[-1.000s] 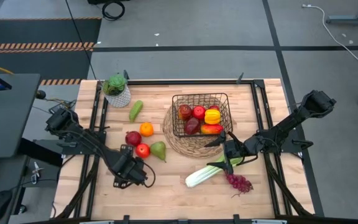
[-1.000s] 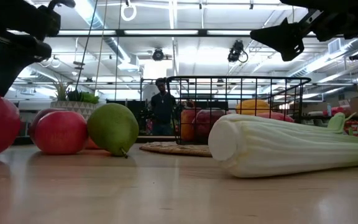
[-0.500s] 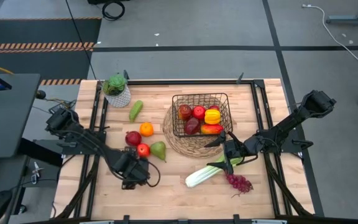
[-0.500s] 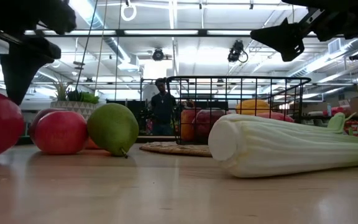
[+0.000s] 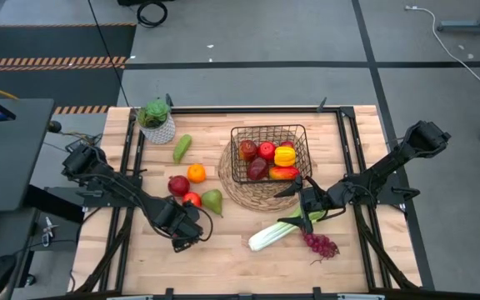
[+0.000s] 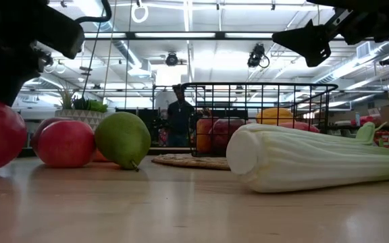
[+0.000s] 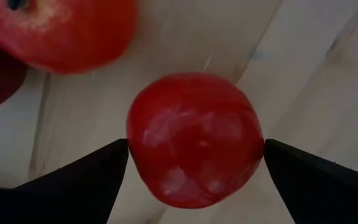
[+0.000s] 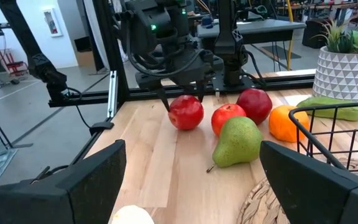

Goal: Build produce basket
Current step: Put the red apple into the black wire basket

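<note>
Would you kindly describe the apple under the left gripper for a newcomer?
Left of the straw mat lies a fruit cluster. The apple sits on the cluster's near side, toward the table's front edge, and is the only one between the left gripper's open fingers.

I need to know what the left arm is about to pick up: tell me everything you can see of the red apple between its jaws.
The red apple is round, glossy and bright red with pale mottled sheen, plastic-looking. It sits on the wooden table, nearest the front of the loose fruit, apart from another red apple and a green pear behind it. The left gripper hangs over it, open jaws flanking its two sides, at or very near the skin; actual contact cannot be told.
</note>
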Controlling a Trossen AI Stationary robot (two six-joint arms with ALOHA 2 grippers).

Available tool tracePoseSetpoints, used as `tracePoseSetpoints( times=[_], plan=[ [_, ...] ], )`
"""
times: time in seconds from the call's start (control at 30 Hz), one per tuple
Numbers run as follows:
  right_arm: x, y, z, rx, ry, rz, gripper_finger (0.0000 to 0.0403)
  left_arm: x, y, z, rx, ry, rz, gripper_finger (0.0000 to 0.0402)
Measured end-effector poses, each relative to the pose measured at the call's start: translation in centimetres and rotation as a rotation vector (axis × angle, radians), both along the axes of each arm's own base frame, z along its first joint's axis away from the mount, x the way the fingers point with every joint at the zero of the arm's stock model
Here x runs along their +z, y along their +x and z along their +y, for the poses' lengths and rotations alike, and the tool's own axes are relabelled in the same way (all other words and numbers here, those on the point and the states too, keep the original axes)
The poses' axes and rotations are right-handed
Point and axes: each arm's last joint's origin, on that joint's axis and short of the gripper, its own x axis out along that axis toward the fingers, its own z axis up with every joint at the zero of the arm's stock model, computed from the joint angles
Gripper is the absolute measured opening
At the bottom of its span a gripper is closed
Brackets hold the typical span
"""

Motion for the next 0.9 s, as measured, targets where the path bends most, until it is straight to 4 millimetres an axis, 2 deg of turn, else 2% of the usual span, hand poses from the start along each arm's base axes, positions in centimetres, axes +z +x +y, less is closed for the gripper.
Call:
tracePoseSetpoints(
  times=[0.13, 0.53, 0.73, 0.9],
  plan=[
    [0.0, 0.0, 0.0, 0.001, 0.0, 0.0, 0.0373, -0.3, 0.1, -0.1, 0.003, 0.004, 0.008, 0.0382],
    [0.0, 0.0, 0.1, 0.022, 0.005, -0.003, 0.0373, -3.2, 0.8, -0.6, -0.009, 0.046, 0.102, 0.0382],
    [0.1, 0.0, 0.1, 0.022, 0.006, -0.006, 0.0373, -3.5, 0.9, -0.6, -0.067, 0.047, 0.115, 0.0381],
    [0.1, 0.0, 0.1, 0.022, 0.006, -0.006, 0.0373, -3.5, 0.7, -0.6, -0.117, 0.053, 0.13, 0.0362]
  ],
)
